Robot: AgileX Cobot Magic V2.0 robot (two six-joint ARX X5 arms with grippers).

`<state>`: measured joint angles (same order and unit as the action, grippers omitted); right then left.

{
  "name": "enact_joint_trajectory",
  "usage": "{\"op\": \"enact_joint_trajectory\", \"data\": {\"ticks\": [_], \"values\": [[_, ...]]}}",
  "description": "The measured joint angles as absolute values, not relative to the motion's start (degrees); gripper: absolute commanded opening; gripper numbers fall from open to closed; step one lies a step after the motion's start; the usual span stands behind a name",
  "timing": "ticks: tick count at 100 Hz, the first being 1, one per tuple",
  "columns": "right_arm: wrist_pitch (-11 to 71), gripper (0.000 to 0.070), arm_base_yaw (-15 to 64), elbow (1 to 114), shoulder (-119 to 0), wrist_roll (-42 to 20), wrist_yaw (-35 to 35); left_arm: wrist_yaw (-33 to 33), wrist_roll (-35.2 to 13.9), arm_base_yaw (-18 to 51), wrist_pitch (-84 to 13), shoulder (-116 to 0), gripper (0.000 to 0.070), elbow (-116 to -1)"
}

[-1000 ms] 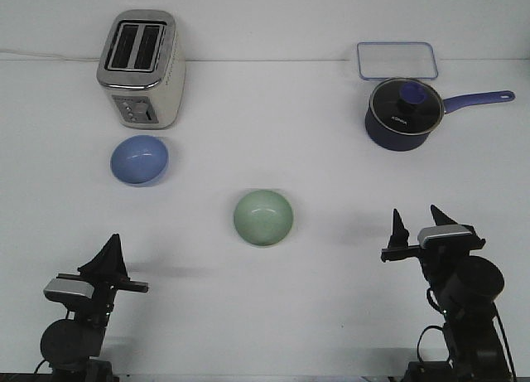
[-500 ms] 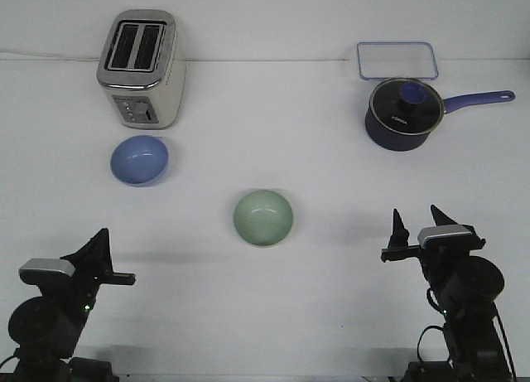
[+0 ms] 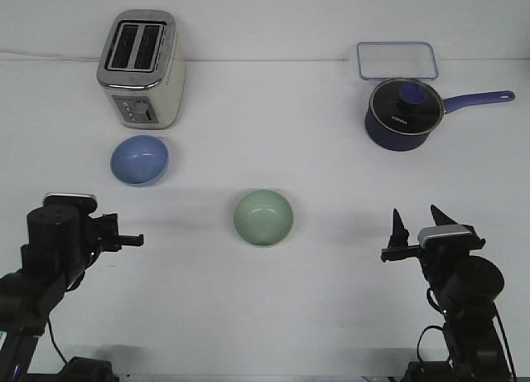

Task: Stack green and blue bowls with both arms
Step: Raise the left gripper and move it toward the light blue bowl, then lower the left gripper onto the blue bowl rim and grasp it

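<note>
The left claw (image 3: 124, 238) hangs over the near left of the surface (image 3: 331, 316), its dark fingers pointing toward the middle; whether it is open or closed cannot be told from this angle. It holds nothing and is clear of both bowls. The right claw (image 3: 419, 227) hangs well above the surface at the near right, its two pointed fingers spread apart with a gap between them, empty.

The green bowl (image 3: 263, 218) rests upright near the middle of the surface, between the two claws and touching neither. The blue bowl (image 3: 139, 159) sits upright farther back on the left, well apart from the green bowl, just in front of the toaster (image 3: 141, 67). At the far right stands a lidded saucepan (image 3: 402, 111), with a clear tray (image 3: 397, 60) just behind it.
</note>
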<state>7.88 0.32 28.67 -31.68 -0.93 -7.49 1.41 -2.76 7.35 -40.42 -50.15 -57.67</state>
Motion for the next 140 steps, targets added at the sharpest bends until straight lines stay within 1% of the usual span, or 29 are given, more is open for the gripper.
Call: {"op": "enact_joint_trajectory", "data": {"ticks": [19, 46, 49, 51, 55, 67, 70, 75, 96, 104, 116, 140], "values": [[7.9, 0.0502, 0.3, 28.7, -31.7, -0.9, -7.5, 1.4, -2.2, 7.4, -40.9, -55.9, 0.0011, -57.7], [7.9, 0.0502, 0.3, 28.7, -31.7, -0.9, -7.5, 1.4, -3.7, 7.4, -40.8, -56.2, 0.0018, -57.7], [7.9, 0.0502, 0.3, 28.7, -31.7, -0.9, -7.5, 1.4, -3.9, 7.4, -40.9, -56.2, 0.003, -57.7], [7.9, 0.0502, 0.3, 28.7, -31.7, -0.9, -7.5, 1.4, -4.1, 7.4, -40.9, -56.2, 0.005, -57.7], [7.9, 0.0502, 0.3, 28.7, -31.7, -0.9, -7.5, 1.4, -4.5, 7.4, -40.9, -56.2, 0.0124, -57.7], [7.9, 0.0502, 0.3, 28.7, -31.7, -0.9, -7.5, 1.4, -5.3, 7.4, -41.6, -56.2, 0.0416, -57.7], [7.9, 0.0502, 0.3, 28.7, -31.7, -0.9, -7.5, 1.4, -5.3, 7.4, -41.9, -56.2, 0.0466, -57.7], [7.9, 0.0502, 0.3, 28.7, -31.7, -0.9, -7.5, 1.4, -5.4, 7.4, -42.5, -56.2, 0.0508, -57.7], [7.9, 0.0502, 0.3, 28.7, -31.7, -0.9, -7.5, 1.4, -5.5, 7.4, -42.5, -56.3, 0.0509, -57.7], [7.9, 0.0502, 0.3, 28.7, -31.7, -0.9, -7.5, 1.4, -5.5, 7.1, -42.9, -58.1, 0.0509, -59.6], [7.9, 0.0502, 0.3, 28.7, -31.7, -0.9, -7.5, 1.4, -5.5, 5.3, -43.2, -64.1, 0.0509, -66.0], [7.9, 0.0502, 0.3, 28.7, -31.7, -0.9, -7.5, 1.4, -5.0, 2.0, -46.6, -80.1, 0.0509, -83.1]]}}
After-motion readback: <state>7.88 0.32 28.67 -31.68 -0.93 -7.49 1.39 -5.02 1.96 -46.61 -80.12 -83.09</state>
